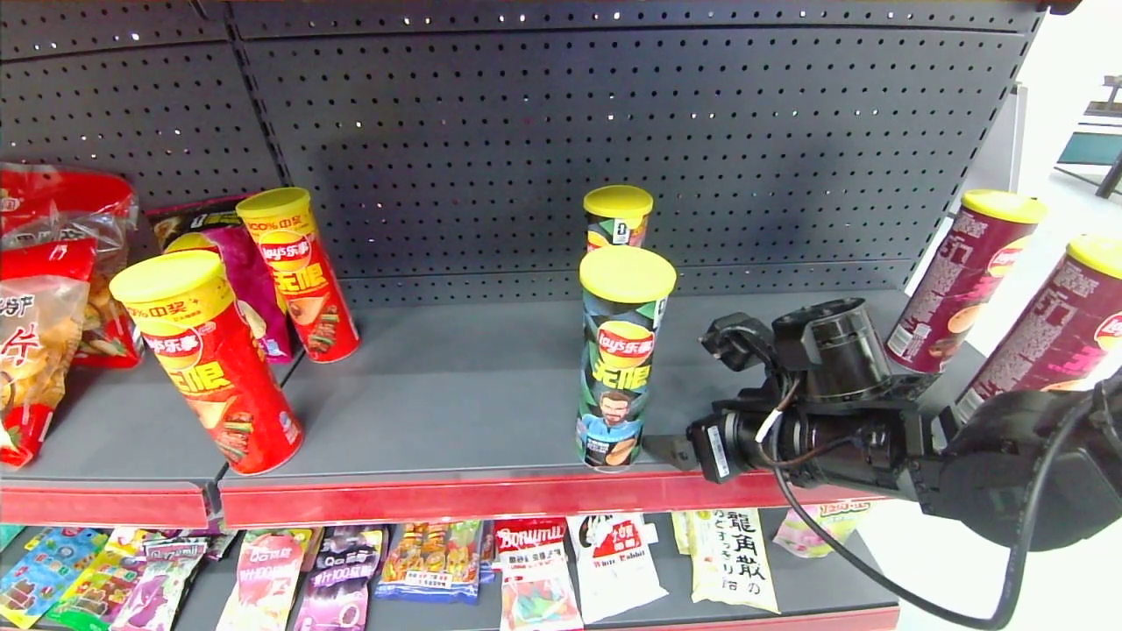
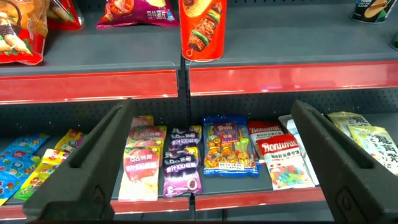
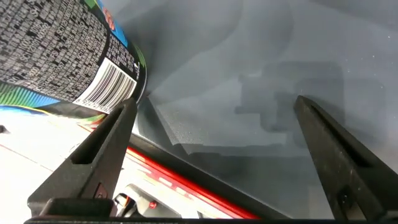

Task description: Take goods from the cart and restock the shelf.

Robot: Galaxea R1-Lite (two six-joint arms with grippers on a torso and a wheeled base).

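Observation:
A green-and-black chip can (image 1: 622, 350) with a yellow lid stands upright near the front edge of the grey shelf (image 1: 456, 394). A second can of the same kind (image 1: 618, 216) stands behind it. My right gripper (image 1: 671, 451) is low on the shelf, just right of the front can's base. In the right wrist view it (image 3: 214, 106) is open, with the can (image 3: 68, 56) just outside one finger and only bare shelf between the fingers. My left gripper (image 2: 211, 109) is open and holds nothing, facing the lower shelf's candy bags (image 2: 227, 146).
Two red cans (image 1: 206, 359) (image 1: 298, 272) and snack bags (image 1: 53, 289) fill the shelf's left part. Two maroon cans (image 1: 964, 276) (image 1: 1047, 320) stand at its right end, behind my right arm. The shelf has a red front lip (image 1: 456, 495). Free room lies between the red and green cans.

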